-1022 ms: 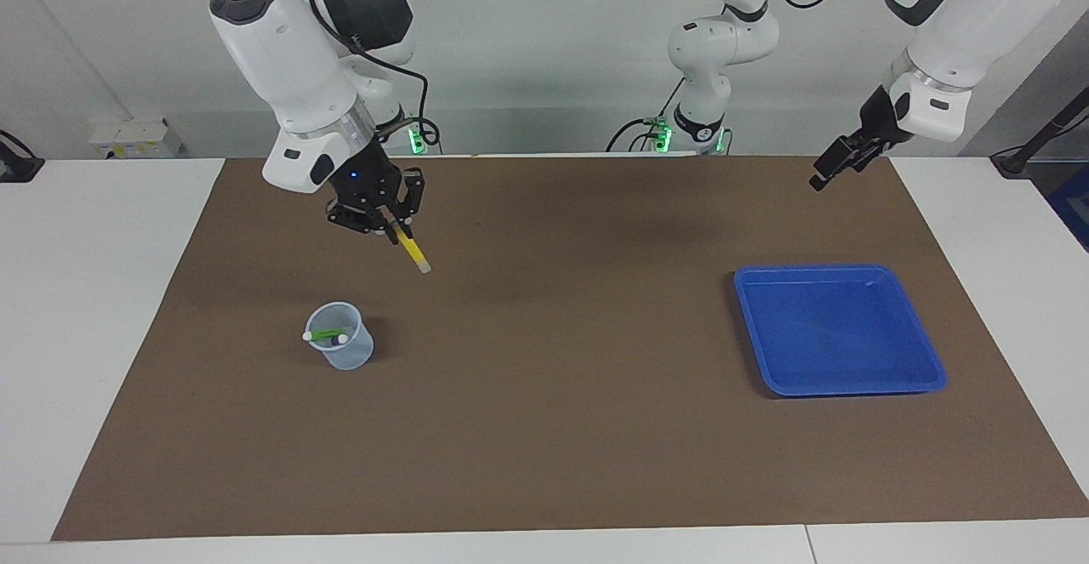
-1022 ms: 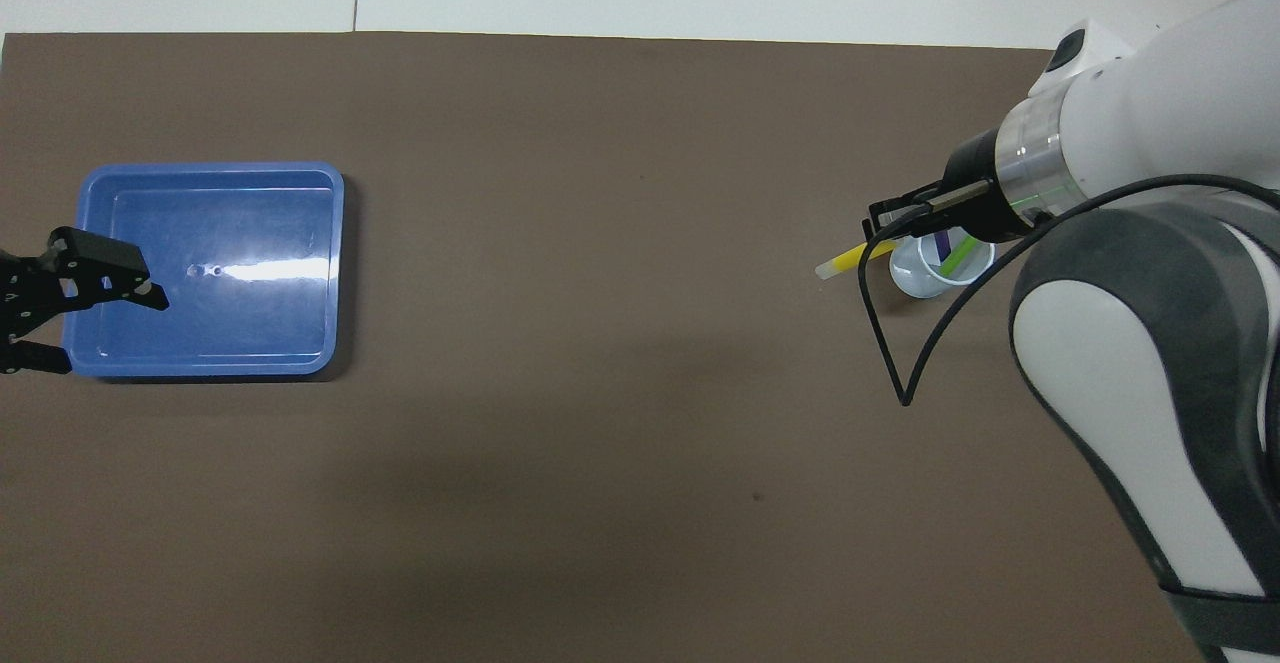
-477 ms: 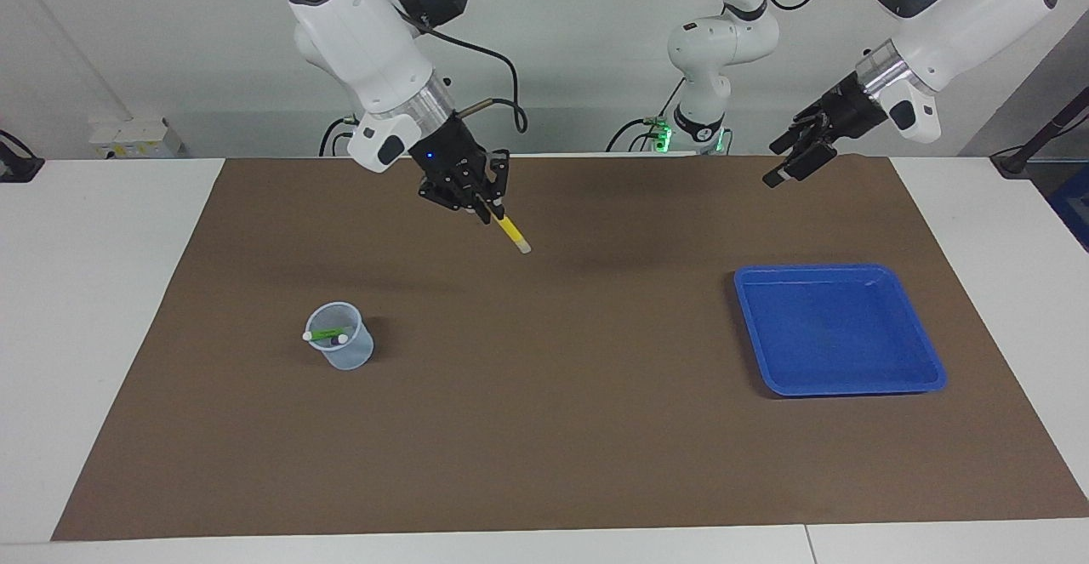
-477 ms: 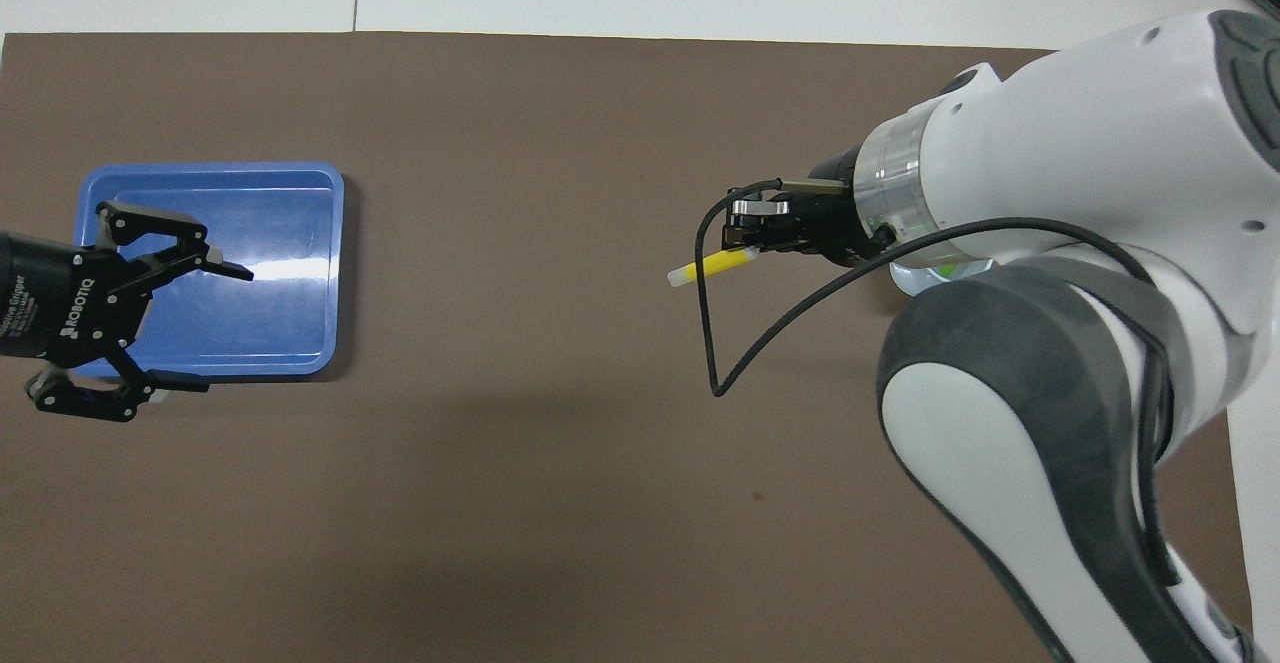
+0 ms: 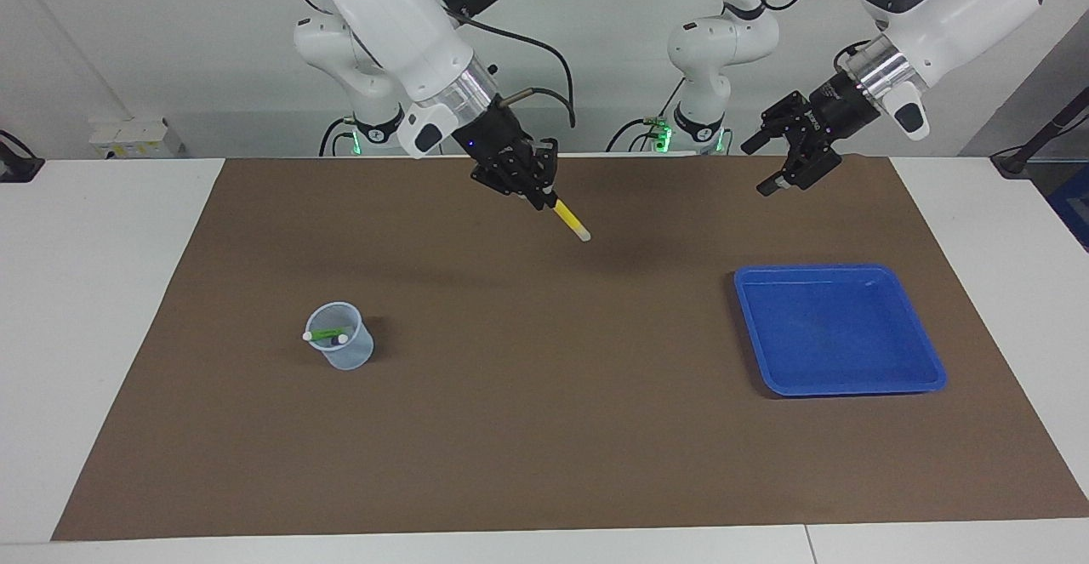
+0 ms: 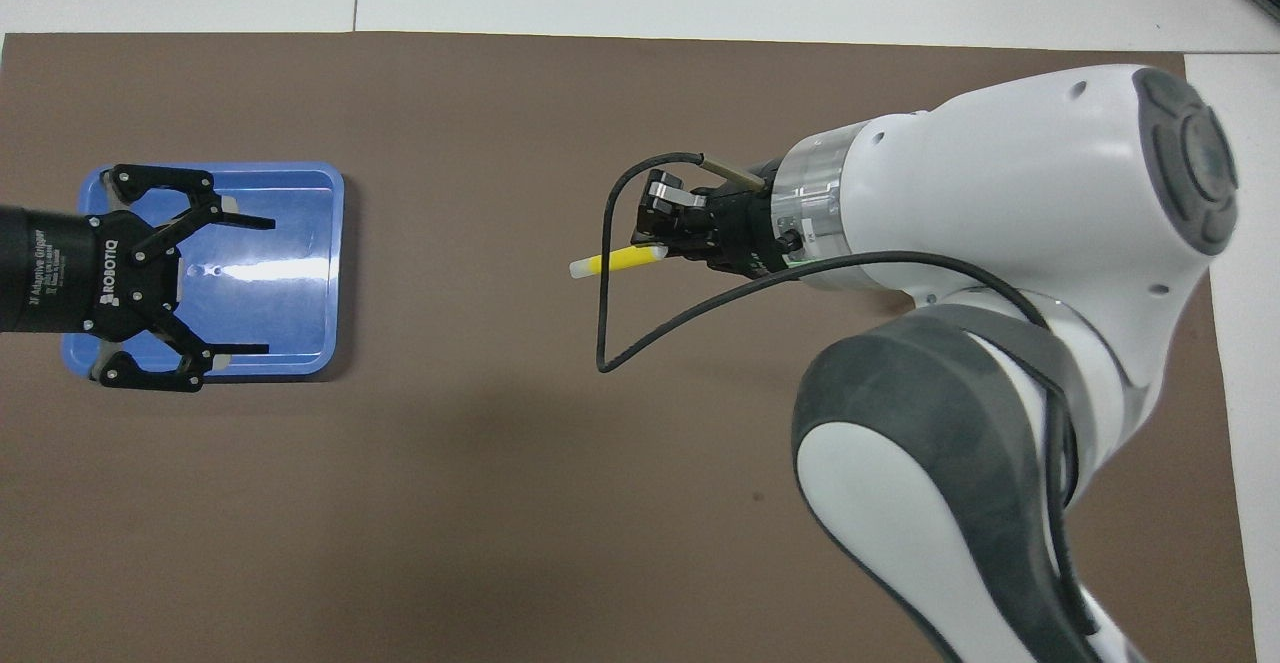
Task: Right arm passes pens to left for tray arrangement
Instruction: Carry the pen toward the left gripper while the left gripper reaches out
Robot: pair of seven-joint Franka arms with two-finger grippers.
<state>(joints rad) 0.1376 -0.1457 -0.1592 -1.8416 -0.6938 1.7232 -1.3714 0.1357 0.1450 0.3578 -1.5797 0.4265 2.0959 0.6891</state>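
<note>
over the tray, "robotiq" left jaws gape; right jaws grip yellow pen.

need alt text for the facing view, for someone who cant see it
The right gripper, raised over the brown mat, holds a yellow pen slanting down. The left gripper hangs open above the mat, with the empty blue tray lower in the view. A clear cup holds a green pen.

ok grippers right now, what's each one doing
Left gripper: open, empty, up over the tray.
Right gripper: shut on the yellow pen, up over the mat.
</note>
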